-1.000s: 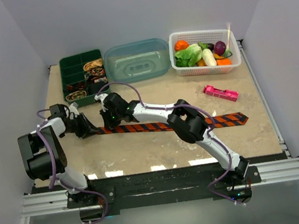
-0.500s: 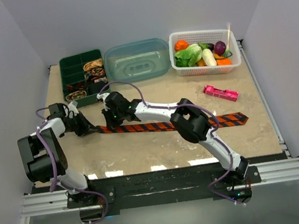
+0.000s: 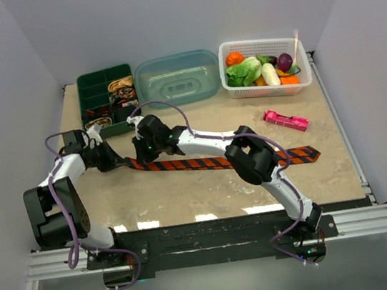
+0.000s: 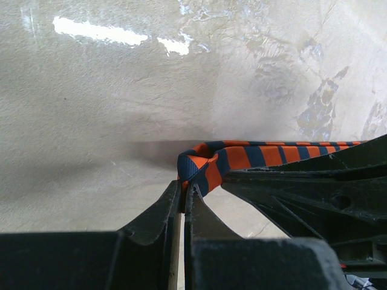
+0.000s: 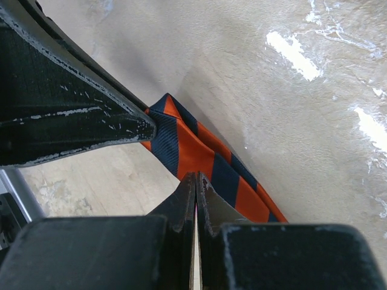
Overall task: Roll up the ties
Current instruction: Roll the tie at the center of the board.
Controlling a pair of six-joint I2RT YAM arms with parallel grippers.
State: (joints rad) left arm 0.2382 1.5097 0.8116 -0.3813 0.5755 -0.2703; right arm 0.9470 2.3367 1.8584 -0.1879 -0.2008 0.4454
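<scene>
The left end effector [image 4: 183, 190] is clenched on the folded-over narrow end of the orange striped tie [image 4: 242, 158], the fabric doubling back right at its fingertips. The right end effector [image 5: 195, 178] is closed tight with its tips set down on the same tie just beside that fold; whether any cloth is caught between them cannot be told. From this pair the tie runs away to the robot's right, its long axis lying nearly straight across the surface [image 3: 186, 196] and slanting a little toward the near edge, passing under the right arm's forearm to its wide end, well apart from both end effectors. The left arm sits at the very tip, so a roll would likely start there and travel rightward along the strip. Just behind the end effectors stands the green compartment tray [image 3: 91, 83] holding already coiled ties [image 3: 122, 90], so room is tight on the far side. The near side is bare, and the pink gadget [image 3: 285, 120] lies beyond the wide end.
</scene>
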